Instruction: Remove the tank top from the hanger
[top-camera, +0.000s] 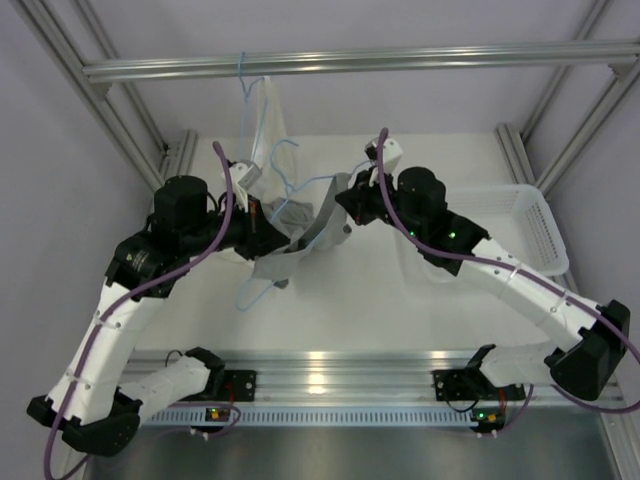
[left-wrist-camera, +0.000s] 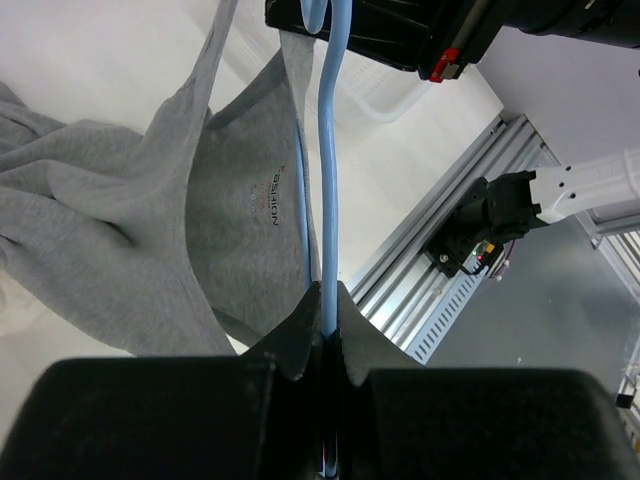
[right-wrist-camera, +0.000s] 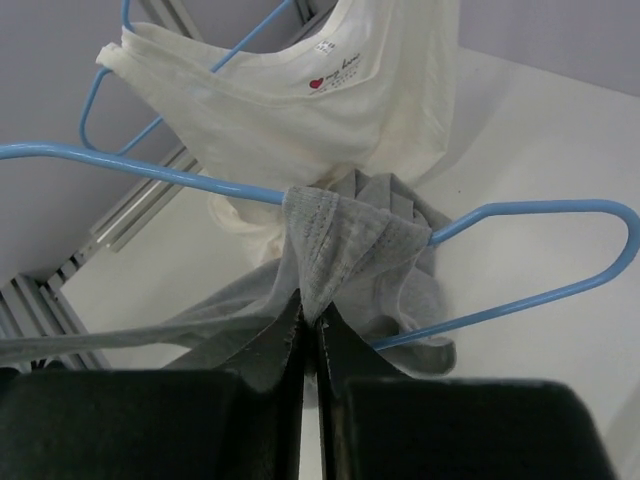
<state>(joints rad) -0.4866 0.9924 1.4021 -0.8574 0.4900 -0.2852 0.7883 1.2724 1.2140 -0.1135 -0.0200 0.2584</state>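
Observation:
The grey tank top (top-camera: 300, 238) hangs bunched between my two grippers over the table, draped on the light-blue hanger (top-camera: 318, 181). My left gripper (top-camera: 266, 216) is shut on a bar of the hanger (left-wrist-camera: 328, 200); the tank top (left-wrist-camera: 150, 220) spreads to the left of that bar. My right gripper (top-camera: 346, 196) is shut on a strap of the tank top (right-wrist-camera: 340, 245). The strap is still looped over the hanger (right-wrist-camera: 540, 212), which runs across the right wrist view. The jaws of both grippers stand tight together.
A second blue hanger (top-camera: 244, 78) hangs from the rail (top-camera: 400, 60) at the back and carries a white cream-coloured garment (top-camera: 268, 120), which also shows in the right wrist view (right-wrist-camera: 320, 110). A white basket (top-camera: 525, 215) stands at the right.

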